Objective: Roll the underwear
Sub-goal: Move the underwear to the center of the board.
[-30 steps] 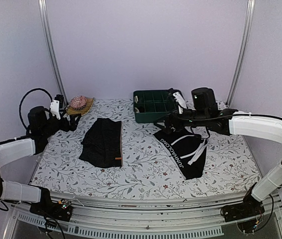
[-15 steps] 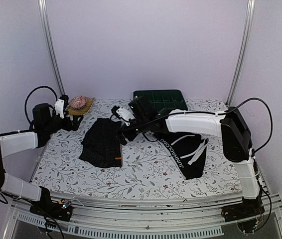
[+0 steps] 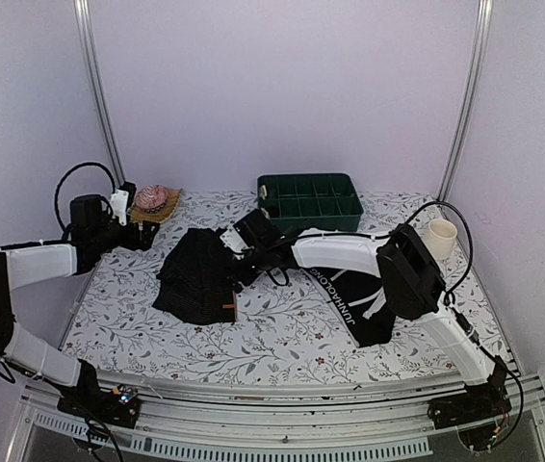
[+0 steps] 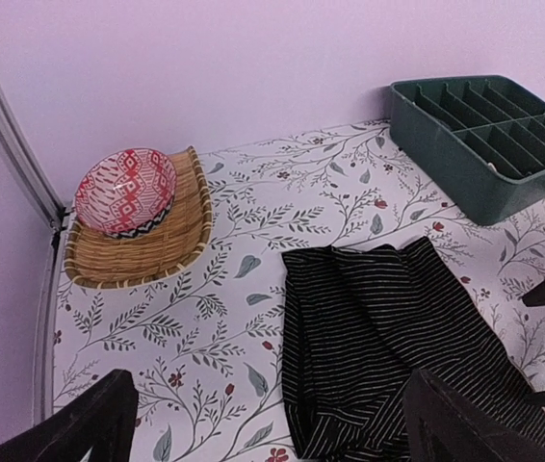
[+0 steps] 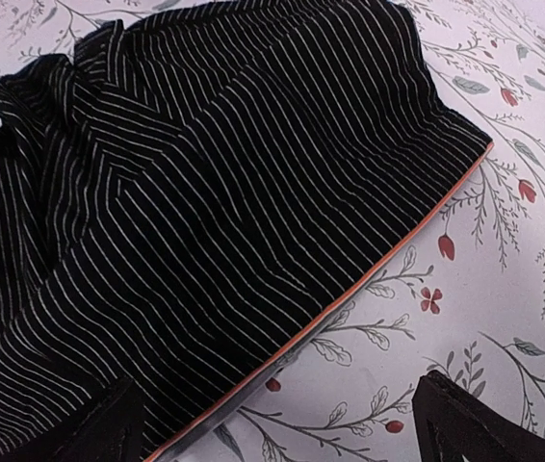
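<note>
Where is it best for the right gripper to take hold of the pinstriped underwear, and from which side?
Probably the orange-trimmed edge of the pinstriped underwear: it lies straight and flat on the side nearest the open right gripper. Come down from above and pinch it.

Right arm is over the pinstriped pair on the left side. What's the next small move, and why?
Probably lower the right gripper onto the orange edge of the pinstriped underwear and close on it. The gripper is open and holds nothing, that edge sits just ahead of it, and the fabric lies spread out, not yet rolled.
</note>
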Available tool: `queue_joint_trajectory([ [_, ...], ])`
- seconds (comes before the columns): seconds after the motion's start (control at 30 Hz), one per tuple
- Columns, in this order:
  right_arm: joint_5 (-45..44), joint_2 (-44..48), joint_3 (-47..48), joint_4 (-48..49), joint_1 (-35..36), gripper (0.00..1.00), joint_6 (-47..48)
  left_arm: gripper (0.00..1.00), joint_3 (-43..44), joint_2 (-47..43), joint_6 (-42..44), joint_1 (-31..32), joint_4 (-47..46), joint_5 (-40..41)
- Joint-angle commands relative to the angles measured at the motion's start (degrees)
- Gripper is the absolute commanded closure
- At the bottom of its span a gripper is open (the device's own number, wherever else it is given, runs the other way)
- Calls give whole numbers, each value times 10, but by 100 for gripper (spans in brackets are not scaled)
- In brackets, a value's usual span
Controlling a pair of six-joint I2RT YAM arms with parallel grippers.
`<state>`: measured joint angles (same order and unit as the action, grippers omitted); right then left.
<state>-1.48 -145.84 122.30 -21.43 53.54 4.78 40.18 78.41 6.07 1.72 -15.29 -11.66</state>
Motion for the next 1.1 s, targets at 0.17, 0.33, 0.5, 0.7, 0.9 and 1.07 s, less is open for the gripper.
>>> queue_joint_trajectory([
  [0.17, -133, -29, -10, -12, 39, 1, 39, 1, 10, 3, 18, 0, 3, 31],
  [0.33, -162, -15, -48, -35, 46, 1, 39, 2, 10, -4, 28, 0, 5, 37],
  [0.5, -154, 42, -144, -41, 46, 1, 7, 2, 8, -16, 44, 0, 10, 36],
  [0.7, -130, 105, -254, -47, 70, 1, -20, 1, 5, -28, 64, 3, 18, 23],
  [0.9, -106, 166, -308, -80, 112, 1, -44, 1, -6, -47, 94, 6, 24, -22],
  [1.07, -107, 227, -367, -73, 116, 1, -87, 1, -5, -57, 122, 13, 38, -61],
])
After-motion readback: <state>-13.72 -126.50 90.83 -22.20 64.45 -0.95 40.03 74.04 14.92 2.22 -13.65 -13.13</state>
